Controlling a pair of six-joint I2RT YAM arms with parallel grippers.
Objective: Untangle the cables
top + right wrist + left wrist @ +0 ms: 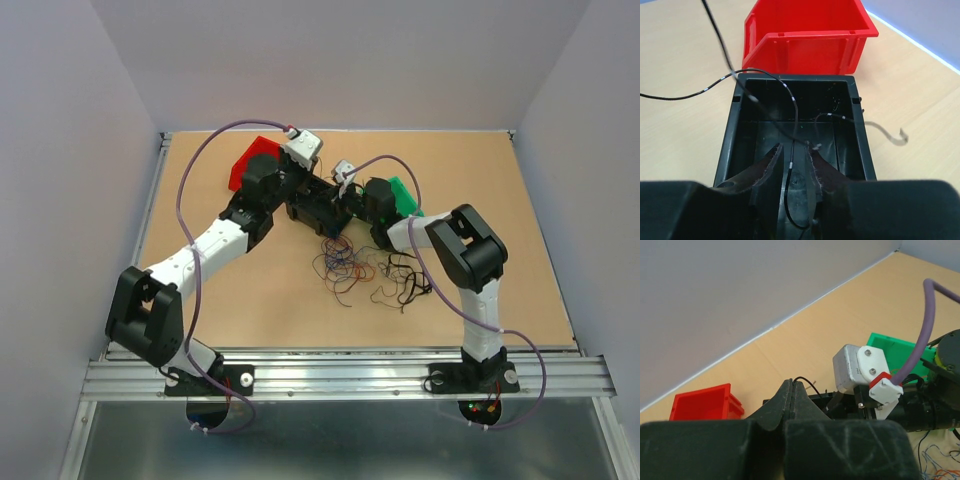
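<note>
The left gripper (792, 388) has its matte jaws pressed together, seemingly nipping a thin black wire (809, 383) that curls from their tip; the contact itself is hidden. The right gripper (794, 149) has its jaws slightly spread, and a white-banded black strand (791, 105) runs loose between them into a glossy black plastic bin (729, 140). A red bin (805, 47) sits behind it. The cables (355, 265), a loose curly tangle, lie mid-frame on the tan worktop (250, 290).

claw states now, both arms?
Left claw: closed, pinching a black cable at its tips.
Right claw: open, nothing pinched.
</note>
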